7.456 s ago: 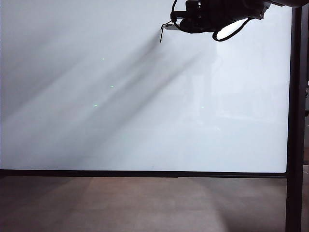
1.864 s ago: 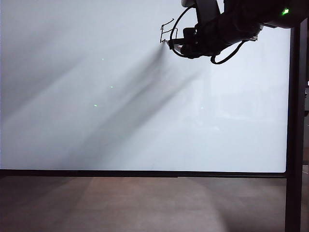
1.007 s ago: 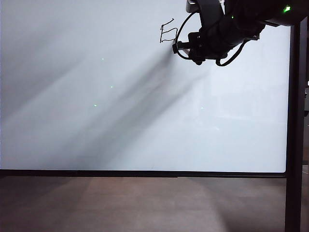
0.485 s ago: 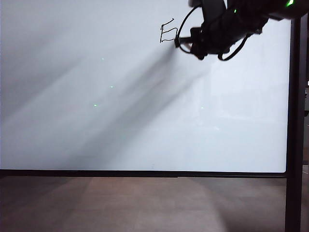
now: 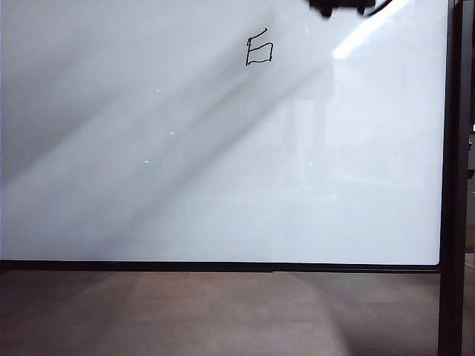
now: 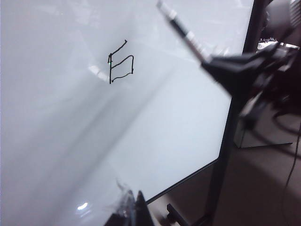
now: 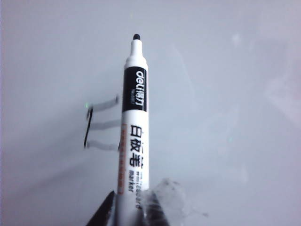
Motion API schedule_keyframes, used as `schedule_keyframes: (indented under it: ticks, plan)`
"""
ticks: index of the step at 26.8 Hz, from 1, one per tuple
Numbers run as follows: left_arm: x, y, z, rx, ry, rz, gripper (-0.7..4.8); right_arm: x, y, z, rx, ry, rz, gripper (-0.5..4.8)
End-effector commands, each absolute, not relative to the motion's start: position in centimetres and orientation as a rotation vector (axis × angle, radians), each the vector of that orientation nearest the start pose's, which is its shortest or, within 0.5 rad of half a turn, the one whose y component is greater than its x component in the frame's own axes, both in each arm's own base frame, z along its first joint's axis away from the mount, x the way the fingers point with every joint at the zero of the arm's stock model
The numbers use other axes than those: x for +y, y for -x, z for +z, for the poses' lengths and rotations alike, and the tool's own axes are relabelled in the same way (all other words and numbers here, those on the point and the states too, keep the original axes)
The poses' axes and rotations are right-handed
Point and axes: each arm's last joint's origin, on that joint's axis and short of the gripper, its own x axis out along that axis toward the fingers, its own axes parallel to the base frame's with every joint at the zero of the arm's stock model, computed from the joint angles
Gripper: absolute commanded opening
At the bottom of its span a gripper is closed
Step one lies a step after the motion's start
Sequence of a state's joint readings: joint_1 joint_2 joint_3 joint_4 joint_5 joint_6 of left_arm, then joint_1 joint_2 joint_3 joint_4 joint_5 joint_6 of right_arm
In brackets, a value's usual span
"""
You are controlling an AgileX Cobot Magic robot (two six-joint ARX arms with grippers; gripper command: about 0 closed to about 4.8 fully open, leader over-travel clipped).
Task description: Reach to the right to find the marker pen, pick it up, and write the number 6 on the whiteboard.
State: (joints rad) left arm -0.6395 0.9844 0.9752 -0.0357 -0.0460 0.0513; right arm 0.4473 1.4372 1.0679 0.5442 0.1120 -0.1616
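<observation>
The whiteboard (image 5: 223, 185) fills the exterior view. A small boxy black number 6 (image 5: 260, 50) stands near its top, right of centre. My right gripper (image 7: 131, 209) is shut on the marker pen (image 7: 134, 132), a white stick with a black label. Its dark tip (image 7: 136, 36) points at the board, off the surface and beside the blurred number 6 (image 7: 101, 125). In the exterior view only a dark bit of the right arm (image 5: 326, 9) shows at the top edge. The left wrist view shows the number 6 (image 6: 121, 66), the marker pen (image 6: 183, 30) and the right gripper (image 6: 207, 63). My left gripper (image 6: 134, 212) is held up before the board, fingers together, holding nothing.
The board's black upright post (image 5: 454, 178) runs down its right side, and a black frame bar (image 5: 223, 265) runs along the bottom. Brown floor (image 5: 223, 311) lies below. Beyond the post, dark equipment and cables (image 6: 282, 94) stand to the right.
My right gripper has lifted away with the pen and nearly left the exterior view at the top. The whole figure 6 now shows uncovered. The left arm has kept still.
</observation>
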Motion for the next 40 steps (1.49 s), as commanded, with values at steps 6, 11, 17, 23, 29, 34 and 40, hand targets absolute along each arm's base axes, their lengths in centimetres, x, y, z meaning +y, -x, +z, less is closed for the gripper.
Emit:
schedule_keyframes:
  ticks: [6, 11, 17, 23, 29, 34, 40]
  plan:
    - [-12.7, -17.3, 38.7, -0.054, -0.034, -0.589, -0.05, 11.6, -25.0, 40.4, -0.345, 0.062, 0.304, 0.31]
    - [-12.6, -17.1, 38.8, -0.06, -0.03, -0.59, -0.05, 10.0, -21.7, 42.7, -0.394, 0.045, 0.287, 0.31]
    - [-11.9, -16.2, 39.4, -0.074, -0.021, -0.588, -0.05, 7.5, -17.0, 44.9, -0.417, 0.02, 0.209, 0.31]
    - [-10.8, -14.8, 39.6, -0.057, -0.025, -0.589, -0.05, 5.0, -12.5, 45.7, -0.401, 0.001, 0.105, 0.31]
    - [-10.0, -13.7, 38.6, -0.02, -0.042, -0.587, -0.05, 3.8, -10.1, 45.2, -0.341, 0.023, 0.098, 0.31]
    - [-9.0, -12.5, 36.1, -0.014, -0.044, -0.547, -0.05, 3.6, -9.7, 43.7, -0.216, 0.073, 0.105, 0.31]
    - [-7.3, -10.2, 32.5, -0.067, -0.022, -0.545, -0.05, 3.6, -9.7, 40.7, -0.143, 0.103, 0.11, 0.3]
